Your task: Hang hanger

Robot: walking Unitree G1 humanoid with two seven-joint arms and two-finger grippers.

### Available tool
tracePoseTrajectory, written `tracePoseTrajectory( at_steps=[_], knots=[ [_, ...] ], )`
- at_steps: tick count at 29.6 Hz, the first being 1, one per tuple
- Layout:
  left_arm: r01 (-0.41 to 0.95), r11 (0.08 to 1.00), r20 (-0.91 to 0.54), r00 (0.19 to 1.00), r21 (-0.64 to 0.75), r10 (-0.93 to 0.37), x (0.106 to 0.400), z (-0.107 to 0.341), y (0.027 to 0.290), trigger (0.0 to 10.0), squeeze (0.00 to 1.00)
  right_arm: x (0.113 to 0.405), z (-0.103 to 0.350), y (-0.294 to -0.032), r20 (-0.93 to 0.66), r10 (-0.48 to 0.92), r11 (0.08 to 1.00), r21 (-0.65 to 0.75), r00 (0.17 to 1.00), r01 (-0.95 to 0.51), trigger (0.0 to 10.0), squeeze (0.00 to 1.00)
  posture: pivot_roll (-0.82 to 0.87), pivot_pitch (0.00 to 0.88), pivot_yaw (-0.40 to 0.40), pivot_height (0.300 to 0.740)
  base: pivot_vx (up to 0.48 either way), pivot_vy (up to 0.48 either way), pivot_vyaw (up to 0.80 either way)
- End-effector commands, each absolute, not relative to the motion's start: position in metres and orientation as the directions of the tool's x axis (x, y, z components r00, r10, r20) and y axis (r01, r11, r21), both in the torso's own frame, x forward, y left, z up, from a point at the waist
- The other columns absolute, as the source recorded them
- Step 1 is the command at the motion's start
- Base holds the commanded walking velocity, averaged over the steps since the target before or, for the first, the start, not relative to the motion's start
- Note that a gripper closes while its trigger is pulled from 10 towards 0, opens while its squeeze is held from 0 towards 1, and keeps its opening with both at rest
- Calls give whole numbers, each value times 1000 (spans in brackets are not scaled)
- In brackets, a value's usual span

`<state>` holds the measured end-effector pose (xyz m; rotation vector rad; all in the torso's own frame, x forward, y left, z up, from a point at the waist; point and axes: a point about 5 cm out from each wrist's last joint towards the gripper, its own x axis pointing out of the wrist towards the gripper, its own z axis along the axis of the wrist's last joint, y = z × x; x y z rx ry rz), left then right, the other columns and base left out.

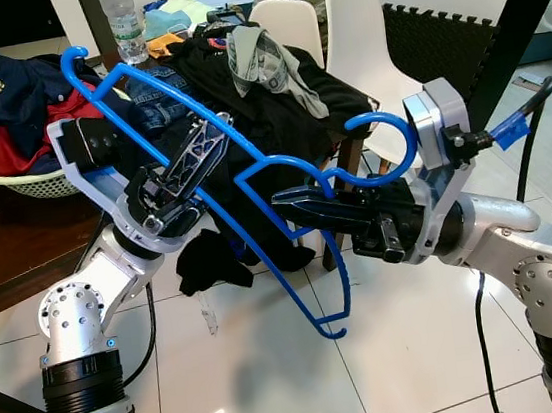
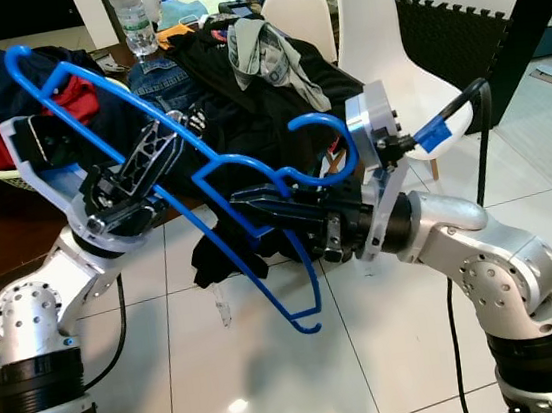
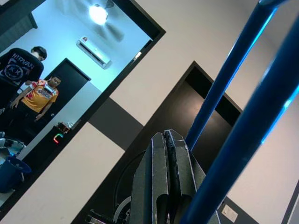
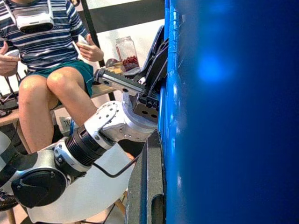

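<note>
Blue plastic hanger (image 1: 253, 184) hangs mid-air between both arms; left end effector (image 1: 209, 134) pressed together against its bar; right end effector (image 1: 291, 205) pinching its neck; probably light, stiff, slippery.

One blue hanger (image 1: 186, 127), two white chairs (image 1: 361, 35), one bottle (image 1: 122, 22), one basket (image 1: 36, 183).

Both silver arms are bent and held up in front of the robot. The left end effector (image 1: 208, 132) points up and to the right, fingers pressed together. The right end effector (image 1: 291, 205) points left, its fingers closed too
</note>
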<state>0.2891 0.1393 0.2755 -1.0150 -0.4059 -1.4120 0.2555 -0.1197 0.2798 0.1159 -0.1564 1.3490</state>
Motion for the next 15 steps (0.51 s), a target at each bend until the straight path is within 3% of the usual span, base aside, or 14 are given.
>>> tracePoseTrajectory(
  at_steps=[1, 5, 6, 7, 8, 11, 12, 14, 15],
  knots=[
    [941, -135, 780, 169, -309, -603, 289, 283, 144, 0, 0, 258, 274, -123, 144, 960, 242, 13, 242, -970, 0, 0, 65, 129, -6, 740, 0, 0, 0],
    [942, -133, 781, 171, -308, -601, 289, 284, 144, 0, 0, 259, 274, -124, 144, 958, 249, 11, 248, -969, 0, 0, 66, 129, -7, 740, 0, 0, 0],
    [945, -96, 763, 190, -313, -618, 290, 281, 142, 7843, 0, 262, 274, -125, 146, 952, 270, 9, 268, -963, 0, 0, 69, 128, -8, 740, 0, 0, 0],
    [947, -67, 749, 205, -315, -630, 291, 278, 141, 7843, 0, 264, 274, -127, 146, 948, 286, 7, 283, -958, 0, 0, 69, 128, -8, 740, 0, 0, 0],
    [944, -57, 735, 214, -325, -643, 291, 275, 138, 10000, 0, 267, 273, -129, 144, 942, 305, 6, 303, -952, 0, 0, 70, 127, -9, 740, 0, 0, 0],
    [942, -55, 726, 218, -332, -652, 291, 272, 136, 10000, 0, 268, 273, -130, 142, 939, 317, 5, 314, -948, 0, 0, 70, 127, -9, 740, 0, 0, 0],
    [939, -68, 720, 211, -337, -662, 290, 269, 134, 10000, 812, 270, 272, -133, 137, 933, 334, 5, 332, -942, 0, 0, 69, 123, -10, 740, 0, 0, 0],
    [937, -77, 715, 205, -340, -668, 289, 268, 133, 10000, 812, 272, 271, -134, 134, 930, 346, 5, 344, -938, 0, 0, 69, 123, -10, 740, 0, 0, 0],
    [936, -87, 708, 196, -342, -679, 287, 265, 131, 10000, 1000, 273, 270, -136, 133, 925, 360, 6, 357, -933, 0, 0, 69, 123, -10, 740, 0, 0, 0]
  ],
)
